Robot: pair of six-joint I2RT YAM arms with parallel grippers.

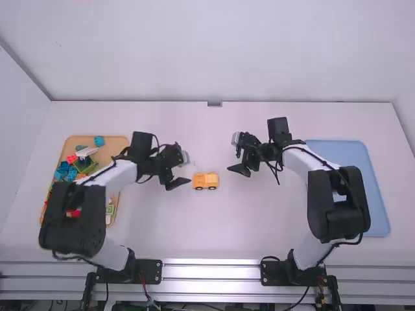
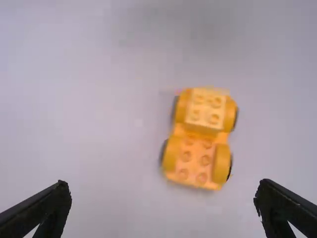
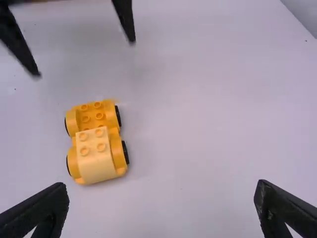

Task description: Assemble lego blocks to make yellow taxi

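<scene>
Two arms reach in over the white worktop (image 1: 259, 220) from my side of the room, and between their ends sits a small yellow toy car (image 1: 205, 181). The left end effector (image 1: 177, 181) is near the car, just off its left side, with its fingers spread wide and nothing between them. The right end effector (image 1: 242, 170) hangs on the other side, a bit farther out from the car, and it is open and empty too. Neither one touches the toy.

The car stands upright on its black wheels (image 3: 118, 115). A paler yellow block (image 3: 94, 154) with studs on top is seated on the end towards the right arm; the end towards the left arm is lower, its round studs (image 2: 185, 156) bare.

Over on the left, partly under the left arm, lies a tan tray (image 1: 121, 139) full of loose pieces. I can pick out a teal block (image 1: 99, 141) up by its far edge, some blue pieces (image 1: 62, 173) and a red piece (image 1: 71, 159); the rest are too small and crowded for me to name with confidence. Off to the right, a light blue tray (image 1: 378, 201) lies flat, partly covered from view by the right arm.
</scene>
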